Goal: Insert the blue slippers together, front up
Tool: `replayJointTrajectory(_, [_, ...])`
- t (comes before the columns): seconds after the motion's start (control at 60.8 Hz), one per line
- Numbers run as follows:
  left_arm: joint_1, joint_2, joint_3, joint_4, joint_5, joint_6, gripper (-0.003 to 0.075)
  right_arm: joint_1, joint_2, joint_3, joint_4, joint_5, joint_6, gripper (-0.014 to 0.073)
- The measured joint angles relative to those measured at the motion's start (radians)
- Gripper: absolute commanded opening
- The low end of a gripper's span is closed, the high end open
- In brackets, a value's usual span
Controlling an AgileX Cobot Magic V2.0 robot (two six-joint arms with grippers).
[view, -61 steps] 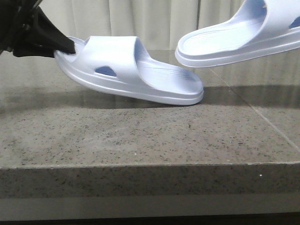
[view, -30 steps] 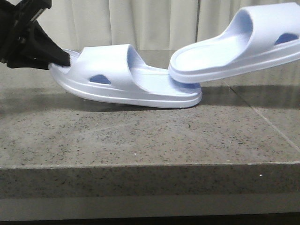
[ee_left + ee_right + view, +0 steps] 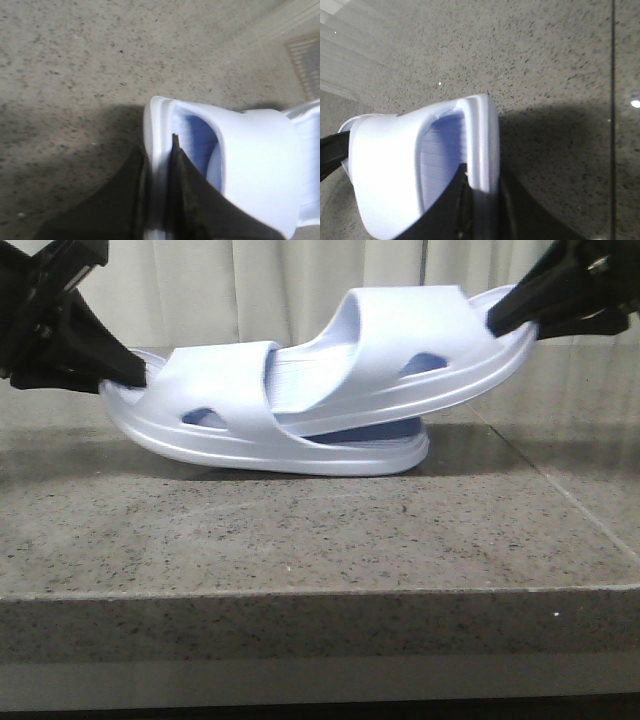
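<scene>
Two pale blue slippers meet over the stone table. The left slipper [image 3: 230,425] rests low with its toe pointing left. My left gripper [image 3: 118,375] is shut on its toe rim, which also shows in the left wrist view [image 3: 158,150]. The right slipper [image 3: 420,350] is tilted, toe high at the right, and its heel end is pushed under the left slipper's strap. My right gripper [image 3: 510,320] is shut on its toe rim, which also shows in the right wrist view [image 3: 484,145].
The speckled grey stone table [image 3: 320,530] has a front edge across the lower part of the front view. A seam line [image 3: 560,495] runs diagonally at the right. Pale curtains [image 3: 300,290] hang behind the table.
The right slipper has moved left and down, and its heel has slid under the left slipper's strap. My right gripper has come into the front view. The left slipper has settled slightly lower.
</scene>
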Motion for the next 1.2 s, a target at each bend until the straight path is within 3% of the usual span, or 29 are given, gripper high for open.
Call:
replayJointTrajectory(0.247, [0.012, 0.000, 0.004, 0.024, -0.069, 0.003, -0.0020, 0.195, 0.092, 0.000, 0.070, -0.221, 0.000, -0.0117])
replayJointTrajectory(0.543, [0.014, 0.000, 0.004, 0.025, -0.073, 0.004, -0.0020, 0.209, 0.096, 0.000, 0.076, -0.245, 0.000, -0.0112])
replayJointTrajectory(0.625, [0.014, 0.000, 0.004, 0.025, -0.073, 0.004, -0.0020, 0.196, 0.096, 0.000, 0.070, -0.231, 0.000, -0.0057])
replayJointTrajectory(0.839, [0.008, 0.000, 0.004, 0.013, -0.014, 0.004, -0.0020, 0.047, 0.041, 0.000, 0.011, -0.051, 0.000, 0.0284])
replayJointTrajectory(0.904, [0.003, 0.000, 0.004, 0.008, 0.008, 0.004, -0.0020, -0.022, 0.011, 0.000, -0.008, 0.009, 0.000, 0.0353])
replayJointTrajectory(1.2, [-0.001, 0.000, 0.004, -0.002, 0.028, 0.004, -0.0020, -0.344, -0.076, 0.000, -0.075, 0.163, 0.000, 0.0374])
